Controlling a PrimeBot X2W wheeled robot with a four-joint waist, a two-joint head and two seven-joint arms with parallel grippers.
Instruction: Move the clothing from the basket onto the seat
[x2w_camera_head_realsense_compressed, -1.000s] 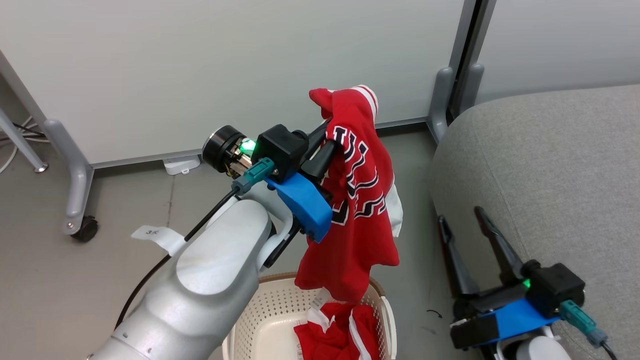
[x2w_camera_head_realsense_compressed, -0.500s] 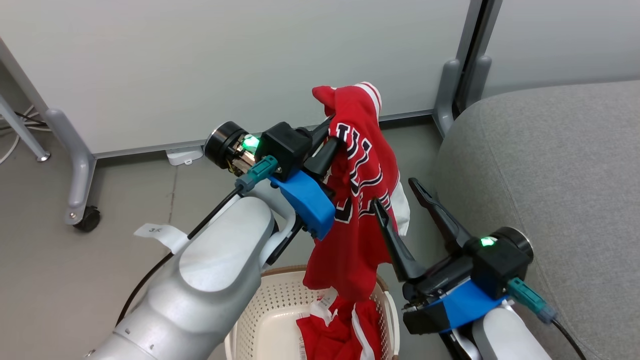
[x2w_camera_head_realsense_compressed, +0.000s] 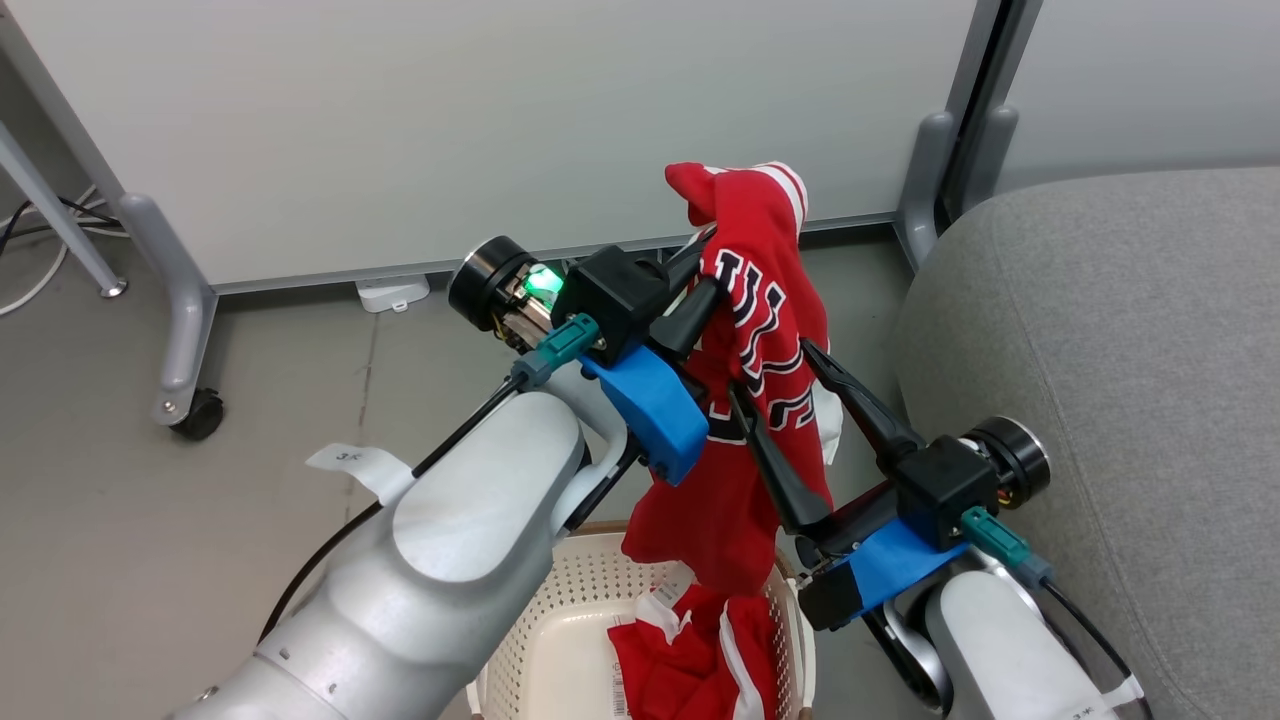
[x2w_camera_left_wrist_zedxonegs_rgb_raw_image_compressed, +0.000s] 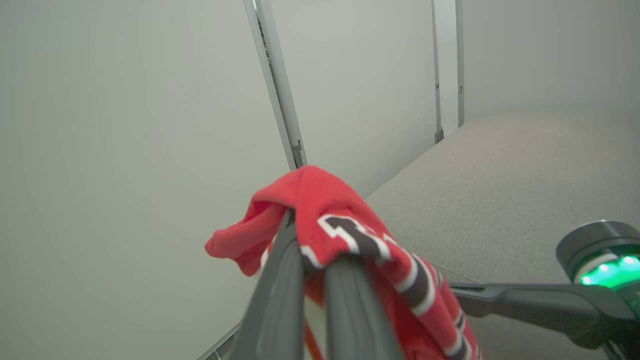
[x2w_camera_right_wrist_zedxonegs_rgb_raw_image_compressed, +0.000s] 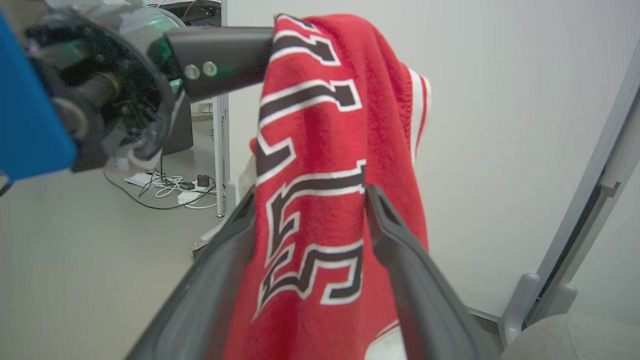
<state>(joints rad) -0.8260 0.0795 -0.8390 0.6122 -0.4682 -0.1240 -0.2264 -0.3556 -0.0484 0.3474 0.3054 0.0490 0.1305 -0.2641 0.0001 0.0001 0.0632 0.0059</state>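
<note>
My left gripper (x2w_camera_head_realsense_compressed: 712, 262) is shut on the red jersey (x2w_camera_head_realsense_compressed: 765, 330), holding it up above the basket (x2w_camera_head_realsense_compressed: 545, 620). The jersey's black-and-white lettering faces the right gripper, and its lower edge hangs down to the basket's rim. My right gripper (x2w_camera_head_realsense_compressed: 770, 372) is open, with one finger on each side of the hanging jersey (x2w_camera_right_wrist_zedxonegs_rgb_raw_image_compressed: 310, 150); the fingers are not closed on it. In the left wrist view the jersey (x2w_camera_left_wrist_zedxonegs_rgb_raw_image_compressed: 325, 210) drapes over my left gripper (x2w_camera_left_wrist_zedxonegs_rgb_raw_image_compressed: 312, 252). A second red garment with white stripes (x2w_camera_head_realsense_compressed: 690, 660) lies in the basket. The grey seat (x2w_camera_head_realsense_compressed: 1100, 330) lies to the right.
White partition panels stand behind, on grey metal feet; one foot has a caster (x2w_camera_head_realsense_compressed: 200, 415), and another post (x2w_camera_head_realsense_compressed: 935, 170) stands beside the seat. Cables (x2w_camera_head_realsense_compressed: 40, 215) lie on the floor at the far left. Bare grey floor surrounds the basket.
My right gripper has swung left from beside the seat until its open fingers straddle the hanging jersey. The left gripper keeps its hold. The camera has shifted slightly.
</note>
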